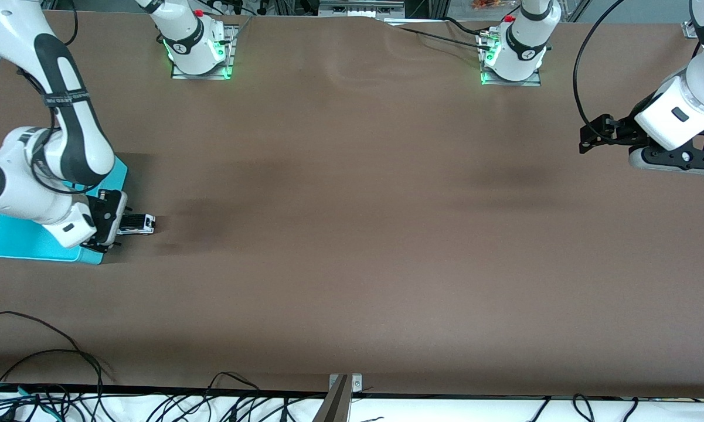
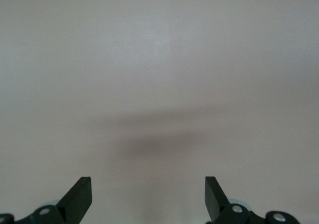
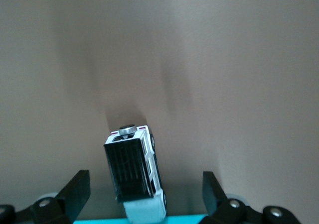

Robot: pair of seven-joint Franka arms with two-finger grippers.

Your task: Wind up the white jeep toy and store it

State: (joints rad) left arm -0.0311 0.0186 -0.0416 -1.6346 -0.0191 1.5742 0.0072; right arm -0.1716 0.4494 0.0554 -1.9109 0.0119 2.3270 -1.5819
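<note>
The white jeep toy (image 1: pixel 136 224) with its black roof lies on the brown table, right beside the cyan bin (image 1: pixel 23 241) at the right arm's end. My right gripper (image 1: pixel 119 223) is open, low over the bin's edge. In the right wrist view the jeep (image 3: pixel 133 171) lies between the spread fingers (image 3: pixel 77 190) with a gap on each side, and its white front end reaches the bin's cyan edge (image 3: pixel 99 221). My left gripper (image 1: pixel 587 139) is open and empty, waiting above the table at the left arm's end. Its wrist view shows only bare table beyond the fingertips (image 2: pixel 82 189).
The right arm's body covers much of the cyan bin. Both arm bases (image 1: pixel 199 47) (image 1: pixel 513 53) stand at the table's edge farthest from the front camera. Loose cables (image 1: pixel 47 357) lie along the edge nearest to it.
</note>
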